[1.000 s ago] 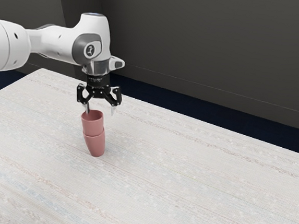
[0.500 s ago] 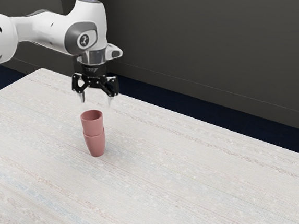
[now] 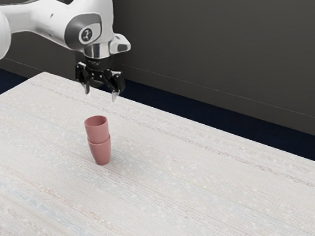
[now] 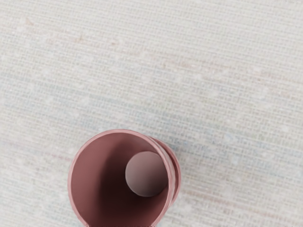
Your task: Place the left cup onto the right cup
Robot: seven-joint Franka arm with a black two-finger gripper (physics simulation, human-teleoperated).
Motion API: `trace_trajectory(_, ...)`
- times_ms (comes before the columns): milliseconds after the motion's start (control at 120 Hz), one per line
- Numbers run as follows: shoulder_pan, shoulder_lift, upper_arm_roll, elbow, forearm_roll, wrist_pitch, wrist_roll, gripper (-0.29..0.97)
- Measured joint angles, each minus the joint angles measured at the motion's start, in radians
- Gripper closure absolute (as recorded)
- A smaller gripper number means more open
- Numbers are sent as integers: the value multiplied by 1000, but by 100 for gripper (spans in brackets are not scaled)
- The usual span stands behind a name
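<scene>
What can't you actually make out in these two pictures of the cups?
- Exterior view: how deep the upper cup sits; the lower cup hides that behind its wall.
- Wrist view: most of the lower cup, hidden by the upper cup.
- Wrist view: part of the upper cup's rim, cut by the picture's edge.

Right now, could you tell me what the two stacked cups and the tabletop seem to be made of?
Upper cup and lower cup: matte pink, possibly plastic or unglazed ceramic; smooth, no glare. Tabletop: pale cloth-like weave or textured laminate; fine crossed threads show in the wrist view.
</scene>
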Motion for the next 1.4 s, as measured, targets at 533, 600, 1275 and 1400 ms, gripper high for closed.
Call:
trace_trajectory(533,-42,-143,85,-85,-6,0,-4,0)
trace_trajectory(600,-46,-164,90,-97,-5,-6,-13,0)
trace_trajectory(1275,-62,-230,93,-49,2,-121,-96,0)
trace_trajectory(1400,-73,-241,93,-49,4,-131,-103,0)
